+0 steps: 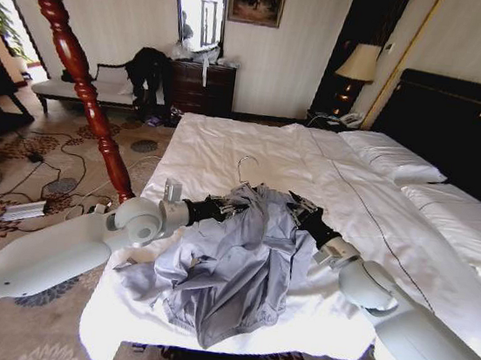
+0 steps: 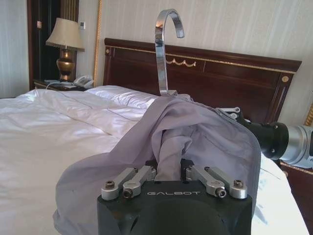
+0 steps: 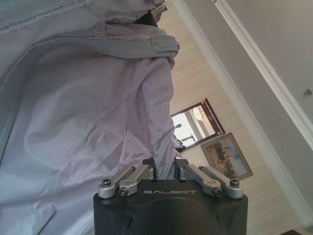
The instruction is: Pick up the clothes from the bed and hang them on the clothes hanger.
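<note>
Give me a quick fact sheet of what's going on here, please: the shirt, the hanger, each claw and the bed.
shirt: grey-blue shirt lifted between both grippers, its lower part trailing on the bed
hanger: hanger hook sticks up from the shirt's top
left gripper: left gripper shut on shirt fabric
right gripper: right gripper shut on shirt fabric

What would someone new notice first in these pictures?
The grey-blue shirt, held up between both grippers above the foot of the white bed, a hanger hook poking above it. The left gripper and right gripper both pinch its fabric. A red wooden stand rises at left.
</note>
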